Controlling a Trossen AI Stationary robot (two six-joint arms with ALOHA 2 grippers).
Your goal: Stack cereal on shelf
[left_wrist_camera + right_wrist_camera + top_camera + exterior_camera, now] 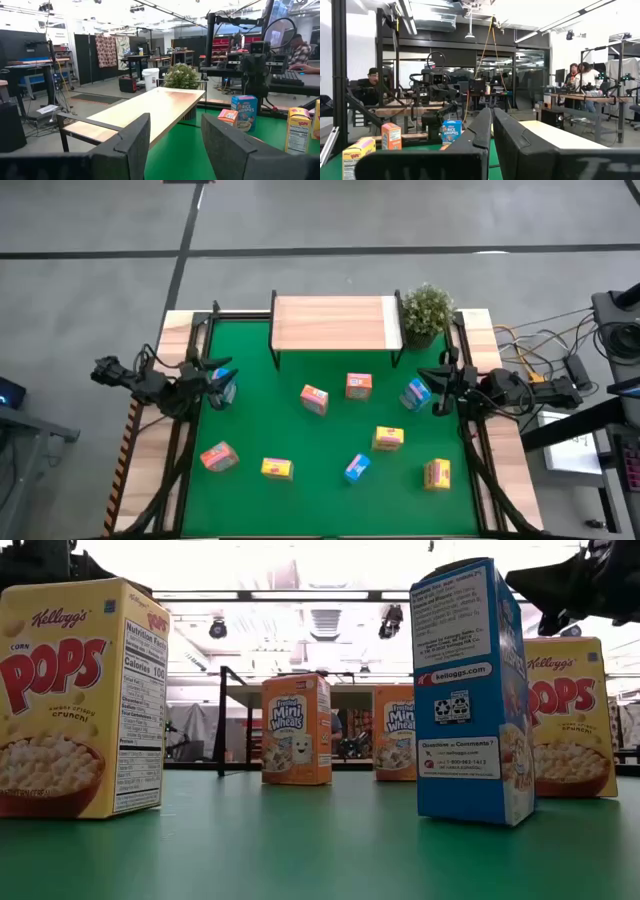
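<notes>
Cereal boxes [314, 399] stand scattered across the green mat [250, 420], none on the bare shelf [335, 322]. My left gripper [222, 383] has its fingers parted high above a blue box [226, 388]; my right gripper [442, 388] is clenched empty. Closing now would not touch that box.

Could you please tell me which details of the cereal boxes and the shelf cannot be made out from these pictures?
- High view: the fronts of the boxes, such as the yellow box, are too small to read.
- Low view: the shelf is partly hidden behind the boxes; only part of its board and black frame shows.
- Low view: the blue box covers part of a yellow Pops box.
- Left wrist view: the shelf is cut off by that gripper's own fingers.
</notes>
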